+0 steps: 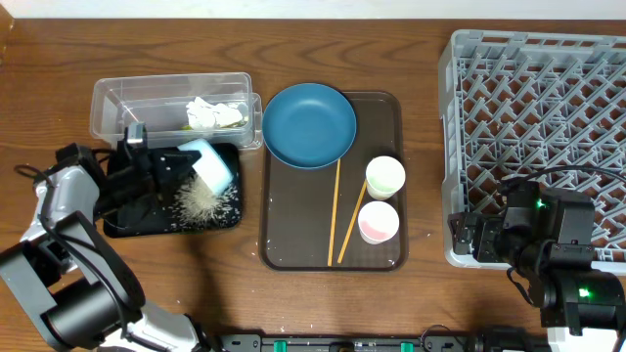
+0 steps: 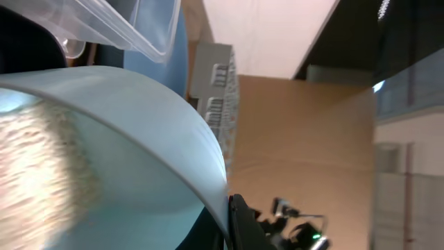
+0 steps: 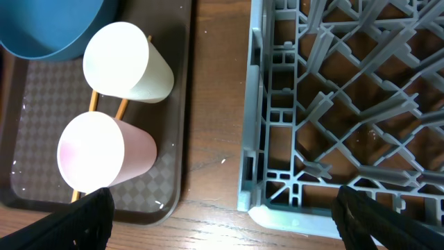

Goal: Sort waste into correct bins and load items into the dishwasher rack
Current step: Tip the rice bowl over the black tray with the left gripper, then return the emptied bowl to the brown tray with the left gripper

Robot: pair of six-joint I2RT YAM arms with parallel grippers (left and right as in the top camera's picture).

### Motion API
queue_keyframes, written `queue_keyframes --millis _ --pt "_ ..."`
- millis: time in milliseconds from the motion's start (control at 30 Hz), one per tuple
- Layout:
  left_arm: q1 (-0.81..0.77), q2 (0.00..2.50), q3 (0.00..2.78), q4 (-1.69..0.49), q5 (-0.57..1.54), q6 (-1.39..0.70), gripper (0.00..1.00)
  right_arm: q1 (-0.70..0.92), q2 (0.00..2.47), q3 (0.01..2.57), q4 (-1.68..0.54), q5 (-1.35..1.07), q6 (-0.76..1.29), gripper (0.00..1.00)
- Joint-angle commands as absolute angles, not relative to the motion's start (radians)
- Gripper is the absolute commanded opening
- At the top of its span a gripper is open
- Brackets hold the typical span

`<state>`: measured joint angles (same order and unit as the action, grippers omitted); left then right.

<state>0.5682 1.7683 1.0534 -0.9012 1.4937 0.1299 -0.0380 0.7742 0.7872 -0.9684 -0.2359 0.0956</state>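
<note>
My left gripper [image 1: 181, 161] is shut on the rim of the light blue bowl [image 1: 210, 162] and holds it tipped over the black tray [image 1: 147, 225]. White rice [image 1: 201, 198] lies in a heap under the bowl's mouth. In the left wrist view the bowl [image 2: 125, 139] fills the lower left of the frame, with rice [image 2: 35, 173] inside. The clear tub [image 1: 108, 98] holds the white tissue [image 1: 207, 110] and the green-yellow wrapper [image 1: 231, 117]. The dark blue plate [image 1: 308, 125], chopsticks [image 1: 335, 210], cream cup [image 1: 384, 177] and pink cup [image 1: 378, 222] are on the brown tray. My right gripper [image 1: 469, 235] is open and empty at the grey rack's [image 1: 538, 117] near-left corner.
The brown serving tray [image 1: 391, 256] lies between the bins and the rack. In the right wrist view the cream cup [image 3: 128, 66] and pink cup [image 3: 104, 153] stand left of the rack's corner [image 3: 277, 201], with a strip of bare table between.
</note>
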Motion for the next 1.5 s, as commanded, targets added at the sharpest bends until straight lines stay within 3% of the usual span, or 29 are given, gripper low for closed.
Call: queue_keyframes --millis 0,500,700,767,833,967,1033,1133,1267,1367,1467 --pt "0.592 1.773 1.051 -0.913 1.573 0.105 0.06 -0.026 0.771 0.807 -0.97 -0.244 0.1 0.99" --pt "0.617 1.773 1.051 -0.913 1.57 0.093 0.06 -0.026 0.771 0.807 -0.97 -0.244 0.1 0.99" --pt "0.617 1.773 1.051 -0.861 1.303 -0.039 0.06 -0.026 0.771 0.807 -0.97 -0.244 0.1 0.99" --pt "0.617 1.773 1.051 -0.861 1.377 -0.019 0.06 -0.026 0.771 0.807 -0.97 -0.244 0.1 0.99" --pt "0.616 1.773 1.051 -0.866 1.574 0.13 0.06 -0.026 0.771 0.807 -0.97 -0.244 0.1 0.99" --pt "0.619 1.773 1.054 -0.864 1.489 0.136 0.06 -0.025 0.771 0.807 -0.97 -0.244 0.1 0.99" --pt "0.619 1.773 1.053 -0.862 1.414 0.028 0.06 -0.026 0.771 0.807 -0.97 -0.244 0.1 0.99" --pt "0.616 1.769 1.056 -0.881 1.571 0.102 0.06 -0.026 0.771 0.807 -0.97 -0.244 0.1 0.99" --pt "0.632 1.77 1.057 -0.856 1.414 -0.03 0.06 -0.025 0.771 0.807 -0.97 -0.244 0.1 0.99" --pt "0.633 1.767 1.057 -0.88 1.572 0.052 0.06 -0.025 0.771 0.807 -0.972 -0.244 0.1 0.99" --pt "0.635 1.765 1.058 -0.871 1.481 0.019 0.06 -0.026 0.771 0.807 -0.973 -0.244 0.1 0.99"
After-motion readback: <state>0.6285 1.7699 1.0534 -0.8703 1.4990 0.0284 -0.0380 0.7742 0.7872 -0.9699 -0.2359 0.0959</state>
